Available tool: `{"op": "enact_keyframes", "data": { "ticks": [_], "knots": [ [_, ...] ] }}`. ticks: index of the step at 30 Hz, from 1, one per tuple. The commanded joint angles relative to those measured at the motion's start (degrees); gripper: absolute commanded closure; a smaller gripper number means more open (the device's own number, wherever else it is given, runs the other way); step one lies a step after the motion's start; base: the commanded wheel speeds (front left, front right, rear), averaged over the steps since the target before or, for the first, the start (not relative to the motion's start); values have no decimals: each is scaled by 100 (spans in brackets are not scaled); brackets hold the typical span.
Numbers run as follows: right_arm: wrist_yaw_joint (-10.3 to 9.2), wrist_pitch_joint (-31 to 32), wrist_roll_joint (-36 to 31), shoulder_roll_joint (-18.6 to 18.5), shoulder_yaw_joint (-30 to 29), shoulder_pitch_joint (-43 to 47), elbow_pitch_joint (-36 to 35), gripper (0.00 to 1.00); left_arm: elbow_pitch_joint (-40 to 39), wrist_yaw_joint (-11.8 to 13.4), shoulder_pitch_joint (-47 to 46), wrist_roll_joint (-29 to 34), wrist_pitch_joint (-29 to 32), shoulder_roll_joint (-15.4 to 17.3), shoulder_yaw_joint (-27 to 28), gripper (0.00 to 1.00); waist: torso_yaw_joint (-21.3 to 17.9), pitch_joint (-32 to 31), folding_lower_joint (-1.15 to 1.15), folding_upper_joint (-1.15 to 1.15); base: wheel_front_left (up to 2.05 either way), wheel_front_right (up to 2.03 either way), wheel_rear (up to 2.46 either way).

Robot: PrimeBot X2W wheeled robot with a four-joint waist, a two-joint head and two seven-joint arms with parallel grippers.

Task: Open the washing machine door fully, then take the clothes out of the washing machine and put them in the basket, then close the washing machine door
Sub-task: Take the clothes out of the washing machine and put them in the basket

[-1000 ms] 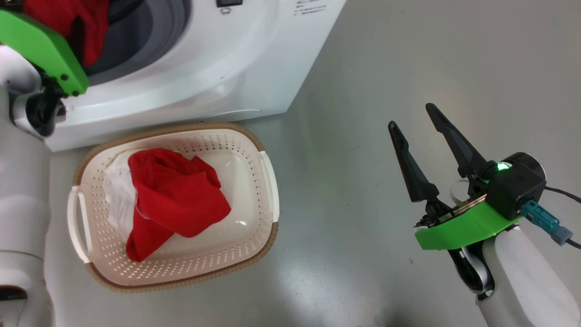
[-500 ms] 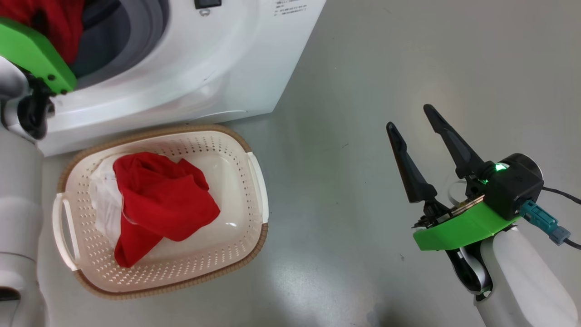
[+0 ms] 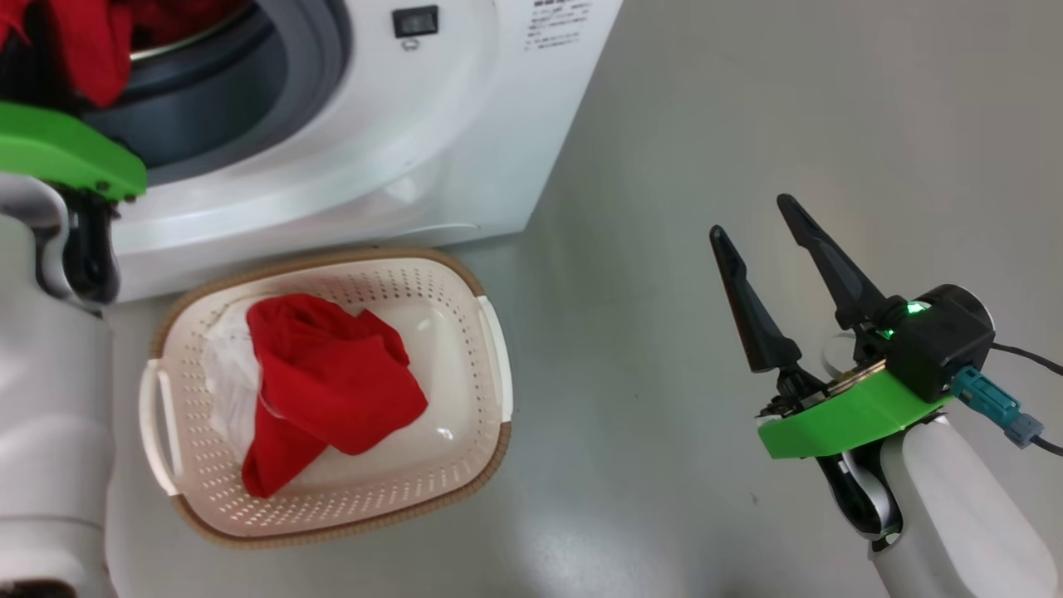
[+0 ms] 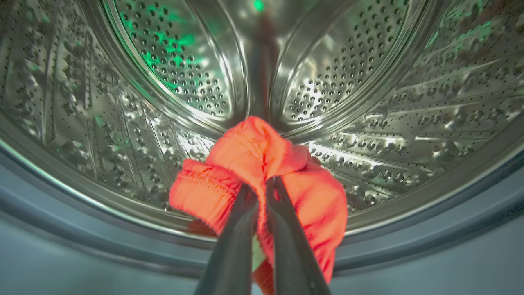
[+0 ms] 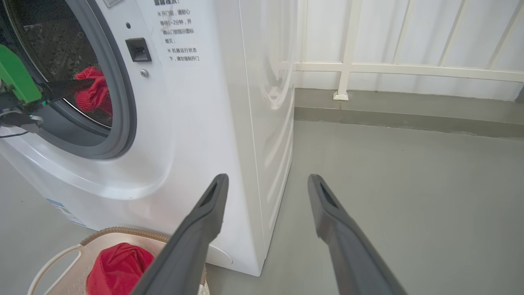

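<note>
The white washing machine (image 3: 432, 158) stands with its grey rubber ring (image 3: 274, 91) exposed; its door is out of view. My left gripper (image 4: 262, 186) is shut on a red garment (image 4: 262, 164) just inside the steel drum (image 4: 368, 82), at the drum's mouth. The same red garment (image 5: 92, 92) hangs at the opening in the right wrist view. On the floor in front stands the cream basket (image 3: 465, 399) with a red and white garment (image 3: 332, 382) inside. My right gripper (image 3: 754, 220) hovers open over bare floor, well right of the basket.
Grey floor (image 3: 747, 100) stretches to the machine's right. A white railing (image 5: 389, 69) and a low grey kerb run along the far wall. A blue connector and black cable (image 3: 996, 411) hang off my right wrist.
The head camera has shifted, so the machine and basket sit slightly differently in the picture. The left wrist's green mount has risen higher at the opening. The right gripper holds its place.
</note>
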Motion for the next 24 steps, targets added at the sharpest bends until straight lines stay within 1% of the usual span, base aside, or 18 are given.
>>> {"op": "enact_keyframes", "data": {
  "ticks": [1, 3, 5, 6, 11, 13, 19, 24],
  "knots": [
    [26, -36, 47, -61, 57, 115, -109, 0, -354, -61, 245, -47, -87, 204, 135, 100, 127, -157, 0, 0, 0, 0, 0],
    [26, -36, 36, -75, 37, 163, -86, 0, -685, -77, 486, -13, -107, 166, 174, 100, 186, -263, 0, 0, 0, 0, 0],
    [26, -36, 26, -85, 19, 200, -80, 0, -1214, -45, 773, 144, -111, 137, 219, 100, 245, -363, 0, 0, 0, 0, 0],
    [26, -36, 26, -85, 19, 200, -80, 0, -1214, -45, 773, 144, -111, 137, 219, 100, 245, -363, 0, 0, 0, 0, 0],
    [26, -36, -4, -71, -9, 293, -73, 0, -2541, 166, 1675, 685, -113, 51, 340, 100, 334, -629, 0, 0, 0, 0, 0],
    [26, -36, -15, -60, -19, 347, -66, 0, -3001, 205, 2043, 820, -114, -20, 418, 100, 358, -732, 0, 0, 0, 0, 0],
    [26, -36, -37, -53, -94, 511, -44, 0, -4164, 230, 3024, 1097, -114, -259, 663, 100, 428, -1028, 0, 0, 0, 0, 0],
    [26, -36, -50, -37, -172, 684, -6, 0, -4882, 233, 3697, 1275, -114, -440, 745, 100, 495, -1299, 0, 0, 0, 0, 0]
  ]
}}
